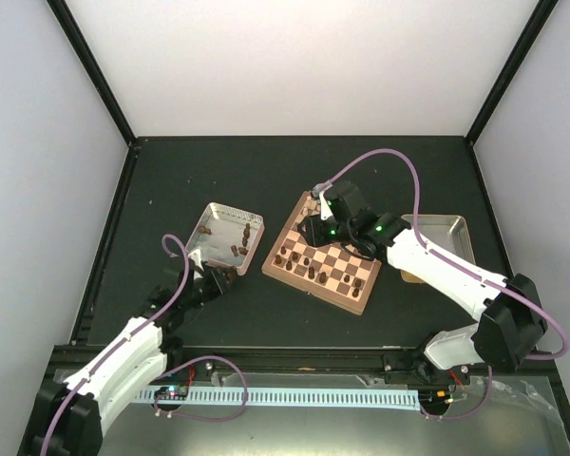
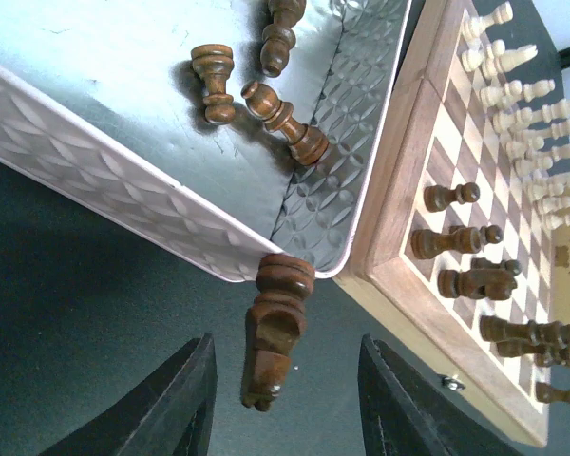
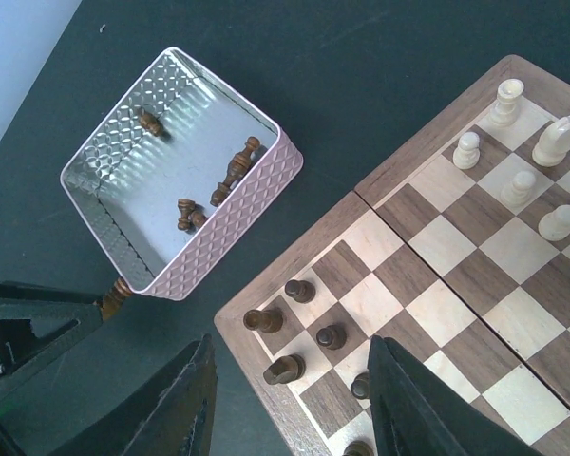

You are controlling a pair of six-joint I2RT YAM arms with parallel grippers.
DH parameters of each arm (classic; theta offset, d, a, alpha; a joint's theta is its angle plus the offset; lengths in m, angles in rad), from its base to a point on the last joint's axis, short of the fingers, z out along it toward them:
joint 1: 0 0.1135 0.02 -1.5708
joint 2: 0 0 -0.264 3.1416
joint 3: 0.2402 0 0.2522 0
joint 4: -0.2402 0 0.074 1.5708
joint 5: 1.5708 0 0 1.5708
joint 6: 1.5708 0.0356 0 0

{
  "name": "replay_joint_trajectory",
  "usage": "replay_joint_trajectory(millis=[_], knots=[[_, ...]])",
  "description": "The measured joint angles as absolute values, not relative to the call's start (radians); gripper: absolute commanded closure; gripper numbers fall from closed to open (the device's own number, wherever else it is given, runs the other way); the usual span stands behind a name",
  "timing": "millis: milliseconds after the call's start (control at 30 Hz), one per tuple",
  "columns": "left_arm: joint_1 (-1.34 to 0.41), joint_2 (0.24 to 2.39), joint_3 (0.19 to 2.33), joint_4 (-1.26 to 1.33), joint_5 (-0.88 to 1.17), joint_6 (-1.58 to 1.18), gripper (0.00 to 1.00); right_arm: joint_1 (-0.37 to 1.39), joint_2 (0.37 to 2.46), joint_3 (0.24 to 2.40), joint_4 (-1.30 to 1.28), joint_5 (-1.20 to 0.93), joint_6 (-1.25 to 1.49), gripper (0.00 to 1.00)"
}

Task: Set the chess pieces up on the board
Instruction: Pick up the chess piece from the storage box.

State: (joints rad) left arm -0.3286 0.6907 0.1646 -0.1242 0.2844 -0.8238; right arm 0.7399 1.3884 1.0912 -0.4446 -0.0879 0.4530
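Note:
A dark brown chess piece (image 2: 275,328) lies on its side on the black mat, just off the corner of the metal tray (image 2: 123,199). My left gripper (image 2: 287,399) is open around it, with a gap on both sides. Five more dark pieces (image 2: 285,119) lie in the tray. The board (image 3: 304,242) holds dark pieces (image 3: 263,320) standing at its near corner and cream-white ones (image 3: 506,100) on the far side. My right gripper (image 3: 290,399) hovers open above that dark corner with nothing held.
In the top view the tray (image 1: 201,223) sits left of the board (image 1: 313,285), and a second shallow metal tray (image 1: 446,228) sits to its right. My left gripper (image 1: 214,285) is at the tray's near corner; my right gripper (image 1: 315,231) is over the board.

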Motion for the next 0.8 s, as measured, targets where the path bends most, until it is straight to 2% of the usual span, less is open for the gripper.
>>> replay_joint_trajectory(millis=[200,367,600,700,800], knots=[[-0.329,0.716,0.134,-0.052,0.281,-0.815,0.62,0.740,1.388,1.091,-0.445,-0.089,0.455,0.55],[-0.329,0.715,0.117,-0.013,0.281,-0.810,0.73,0.740,1.388,1.091,-0.444,-0.089,0.455,0.55],[-0.332,0.715,0.097,0.006,0.282,-0.805,0.70,0.740,1.388,1.091,-0.444,-0.089,0.456,0.56],[-0.336,0.715,0.094,0.013,0.282,-0.805,0.76,0.740,1.388,1.091,-0.444,-0.089,0.456,0.56],[-0.336,0.716,0.091,0.024,0.281,-0.804,0.87,0.740,1.388,1.091,-0.444,-0.089,0.456,0.56]])
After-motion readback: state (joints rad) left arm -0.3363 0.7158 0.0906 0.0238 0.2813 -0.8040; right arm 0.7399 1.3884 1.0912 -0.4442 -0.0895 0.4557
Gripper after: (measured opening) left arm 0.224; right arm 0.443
